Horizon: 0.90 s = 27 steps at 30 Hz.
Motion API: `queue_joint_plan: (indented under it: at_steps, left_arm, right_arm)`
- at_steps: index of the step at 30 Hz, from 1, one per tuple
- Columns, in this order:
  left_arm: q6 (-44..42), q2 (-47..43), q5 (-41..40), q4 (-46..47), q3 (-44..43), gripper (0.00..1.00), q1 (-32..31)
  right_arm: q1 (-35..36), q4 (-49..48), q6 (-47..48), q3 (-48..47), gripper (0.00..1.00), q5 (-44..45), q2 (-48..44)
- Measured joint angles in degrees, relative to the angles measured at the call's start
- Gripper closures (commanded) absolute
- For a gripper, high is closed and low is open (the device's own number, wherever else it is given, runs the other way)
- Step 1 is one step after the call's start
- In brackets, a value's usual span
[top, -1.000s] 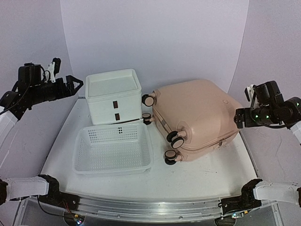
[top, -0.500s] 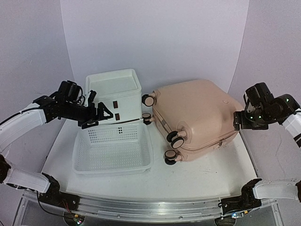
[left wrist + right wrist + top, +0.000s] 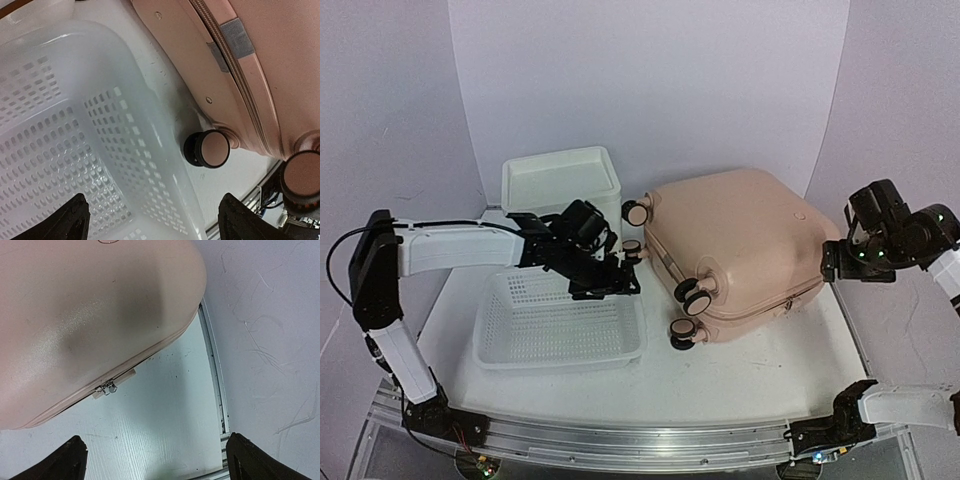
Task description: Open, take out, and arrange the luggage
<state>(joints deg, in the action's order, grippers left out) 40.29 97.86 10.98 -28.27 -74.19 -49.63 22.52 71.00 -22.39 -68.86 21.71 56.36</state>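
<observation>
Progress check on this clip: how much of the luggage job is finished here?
Nothing done yet: the luggage lies closed, zipper pull at its seam. In hand: the left tool hovers open over the basket near the wheels, the right tool open beside its right edge. Left: unzip, open, unpack, arrange.

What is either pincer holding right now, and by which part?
Nothing held. Left pincer open over the basket; right pincer open beside the luggage, near its zipper pull.
</observation>
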Motion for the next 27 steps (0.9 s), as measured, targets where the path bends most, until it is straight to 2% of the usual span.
queue_joint_plan:
  at_steps: [7, 11, 14, 19, 24, 27]
  left_arm:
    - [0.3, 10.8, -8.2, -2.8, -10.9, 0.25, -4.0]
    - [-0.2, 13.9, -11.4, -5.9, -13.6, 0.35, -4.5]
    - [-1.2, 15.0, -12.9, -7.8, -14.0, 0.40, -4.4]
    - [-2.9, 14.9, -15.7, -10.2, -14.2, 0.56, -4.5]
    - [-5.9, 12.4, -17.9, -12.4, -11.4, 0.64, -4.4]
    - [-6.5, 9.8, -18.8, -13.7, -8.6, 0.66, -4.4]
  right_arm:
    - [0.0, 1.2, 0.0, 0.0, 0.02, -0.1, -2.0]
    - [0.0, 1.7, 0.0, 0.0, 0.02, -0.1, -2.7]
    - [0.0, 1.9, 0.0, 0.0, 0.02, -0.1, -2.7]
    - [0.0, 2.1, 0.0, 0.0, 0.02, -0.1, -1.9]
    - [0.0, 2.0, 0.0, 0.1, 0.02, -0.1, -0.8]
    - [0.0, 2.1, 0.0, 0.3, 0.02, 0.0, -0.8]
